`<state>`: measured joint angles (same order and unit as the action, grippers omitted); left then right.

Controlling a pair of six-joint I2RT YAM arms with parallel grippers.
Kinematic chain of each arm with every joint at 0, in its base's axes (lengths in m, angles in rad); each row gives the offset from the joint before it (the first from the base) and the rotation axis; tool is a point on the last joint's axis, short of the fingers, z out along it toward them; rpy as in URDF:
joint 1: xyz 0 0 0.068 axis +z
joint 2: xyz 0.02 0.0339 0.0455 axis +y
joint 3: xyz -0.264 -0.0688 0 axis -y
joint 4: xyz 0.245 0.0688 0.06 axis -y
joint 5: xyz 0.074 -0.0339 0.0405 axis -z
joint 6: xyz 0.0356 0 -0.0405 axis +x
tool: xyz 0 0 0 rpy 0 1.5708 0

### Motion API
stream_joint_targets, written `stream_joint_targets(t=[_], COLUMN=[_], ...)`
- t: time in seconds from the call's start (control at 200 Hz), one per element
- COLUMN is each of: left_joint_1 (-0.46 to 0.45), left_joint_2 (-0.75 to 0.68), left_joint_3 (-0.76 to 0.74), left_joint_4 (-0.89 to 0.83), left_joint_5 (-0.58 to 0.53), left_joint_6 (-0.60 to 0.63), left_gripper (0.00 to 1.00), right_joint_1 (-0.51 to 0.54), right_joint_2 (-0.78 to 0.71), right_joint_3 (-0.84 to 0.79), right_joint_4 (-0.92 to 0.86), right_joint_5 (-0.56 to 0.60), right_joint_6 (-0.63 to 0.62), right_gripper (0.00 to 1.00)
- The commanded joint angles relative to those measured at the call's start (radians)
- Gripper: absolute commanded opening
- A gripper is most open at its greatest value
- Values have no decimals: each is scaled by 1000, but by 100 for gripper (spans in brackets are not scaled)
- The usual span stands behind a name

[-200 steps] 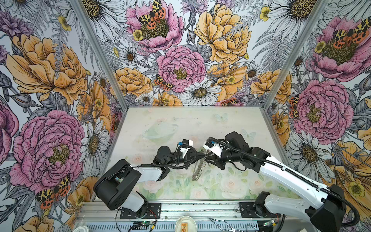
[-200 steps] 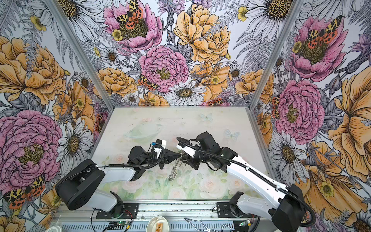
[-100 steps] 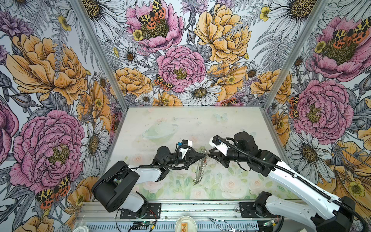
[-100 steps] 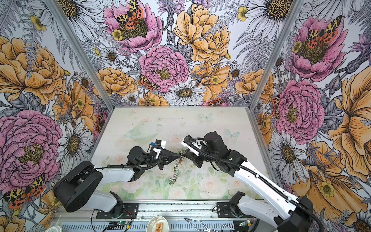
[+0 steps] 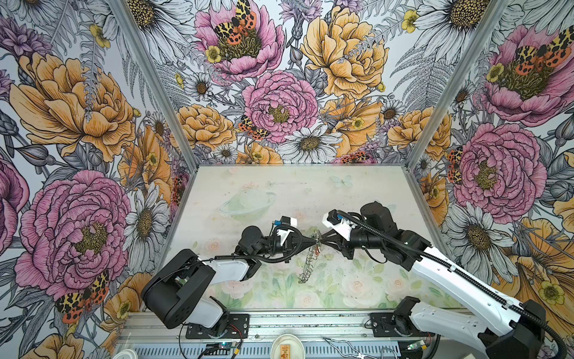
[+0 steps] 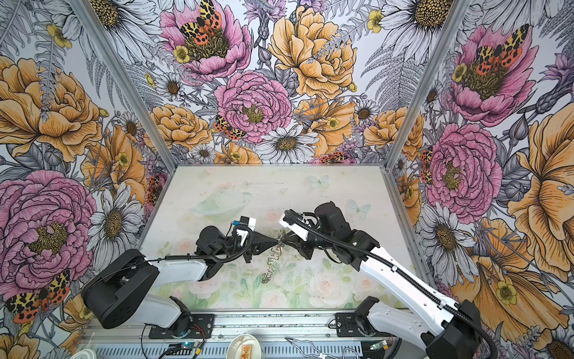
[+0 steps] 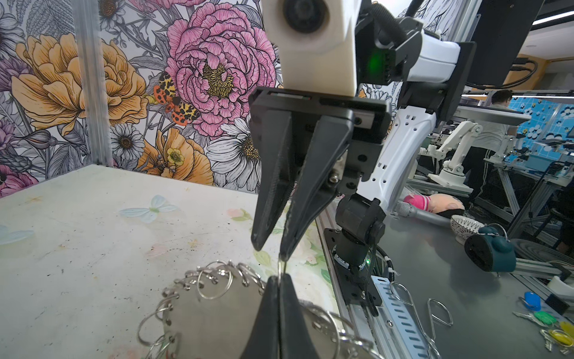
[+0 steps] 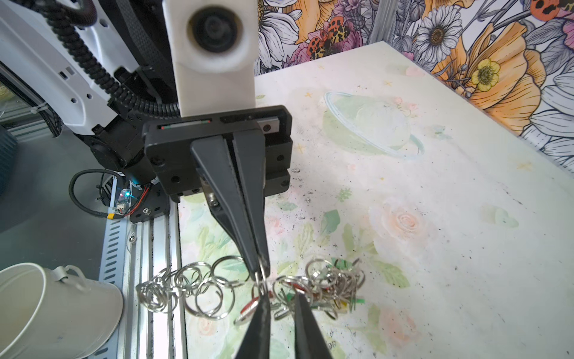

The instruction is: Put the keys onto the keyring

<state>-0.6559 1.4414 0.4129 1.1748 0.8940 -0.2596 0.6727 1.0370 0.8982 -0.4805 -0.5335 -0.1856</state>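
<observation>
Right gripper (image 7: 271, 250) has narrowed at the keyring (image 7: 214, 310)
I see its jaws slightly apart; left gripper (image 8: 259, 269) is clamped tight on the keyring's edge

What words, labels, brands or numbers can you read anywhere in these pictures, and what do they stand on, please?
No text can be read in any view.
Orange label in the white dish at the near edge, seen in both top views: its markings are too small to read.
</observation>
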Motion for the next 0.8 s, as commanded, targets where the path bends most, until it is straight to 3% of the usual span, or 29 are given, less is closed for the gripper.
stream_joint_targets(t=[0.0,0.19,0.48,0.796], left_joint_1=[7,18,18,8], left_joint_2=[-21,-21,-21,-21], left_joint_3=[7,1,8,6], left_joint_4=[57,59,67,90], left_joint_5=[6,5,11,25], left_joint_6=[-5,-4,-9,-24], left_gripper=[0,0,0,0], right_joint_1=[13,12,14,16], right_joint_2=[12,-26,12,35], right_joint_3=[1,-7,-2,-2], right_joint_4=[14,13,16,15], right_joint_5=[-67,-39,-103,-63], right_joint_6=[-17,-19,-25,-28], right_gripper=[16,16,15,13])
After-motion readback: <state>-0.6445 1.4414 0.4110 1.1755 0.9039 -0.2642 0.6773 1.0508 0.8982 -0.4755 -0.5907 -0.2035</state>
